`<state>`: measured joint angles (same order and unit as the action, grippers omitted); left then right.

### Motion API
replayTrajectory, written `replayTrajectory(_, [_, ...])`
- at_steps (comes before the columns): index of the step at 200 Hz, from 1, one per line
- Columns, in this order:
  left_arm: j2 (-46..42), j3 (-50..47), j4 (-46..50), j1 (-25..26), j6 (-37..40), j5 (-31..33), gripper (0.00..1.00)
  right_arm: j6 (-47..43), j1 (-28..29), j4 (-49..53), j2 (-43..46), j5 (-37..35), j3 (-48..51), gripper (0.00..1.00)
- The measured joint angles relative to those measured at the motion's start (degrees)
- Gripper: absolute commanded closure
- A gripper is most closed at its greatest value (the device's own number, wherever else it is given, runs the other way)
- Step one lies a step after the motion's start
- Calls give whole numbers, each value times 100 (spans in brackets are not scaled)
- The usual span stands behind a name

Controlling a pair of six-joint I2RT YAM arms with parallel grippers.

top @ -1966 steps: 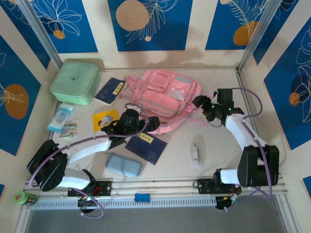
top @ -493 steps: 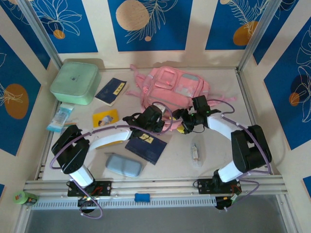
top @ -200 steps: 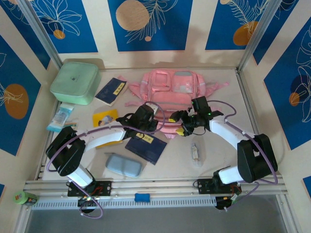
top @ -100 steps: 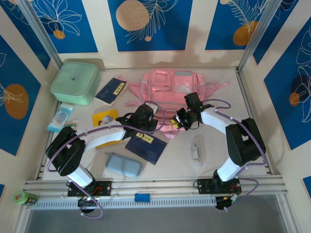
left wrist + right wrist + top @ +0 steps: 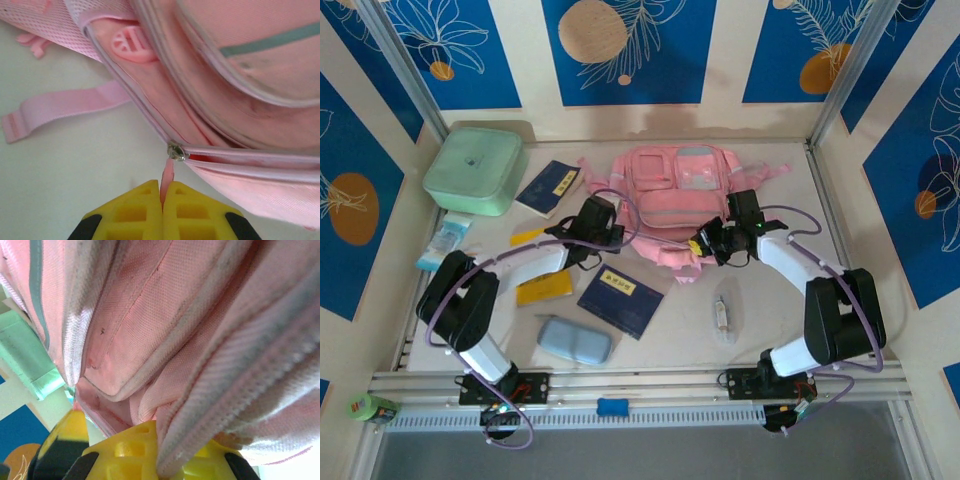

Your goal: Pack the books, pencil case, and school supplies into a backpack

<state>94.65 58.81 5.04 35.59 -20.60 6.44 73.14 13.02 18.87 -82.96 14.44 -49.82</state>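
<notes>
One pink backpack (image 5: 672,190) lies at the far middle of the table (image 5: 770,300). The left gripper (image 5: 162,192) is pinched tight on its zipper pull (image 5: 168,176) at the near left edge, while the right gripper (image 5: 159,462) clamps a fabric fold (image 5: 172,437) at the near right edge.

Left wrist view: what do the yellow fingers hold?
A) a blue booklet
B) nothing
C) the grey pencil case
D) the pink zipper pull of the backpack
D: the left gripper is shut on the thin pink zipper pull, which hangs from the metal slider on the backpack.
</notes>
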Motion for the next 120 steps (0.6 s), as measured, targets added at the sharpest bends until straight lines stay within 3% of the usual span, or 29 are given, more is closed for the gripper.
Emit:
replayTrajectory(49, [640, 573, -98, -577, -4, -302, 100, -72, -7, -164, 109, 87, 61, 100])
replayTrajectory(120, [1360, 1419, 28, -861, -9, -599, 100, -24, 28, -540, 144, -57, 208, 100])
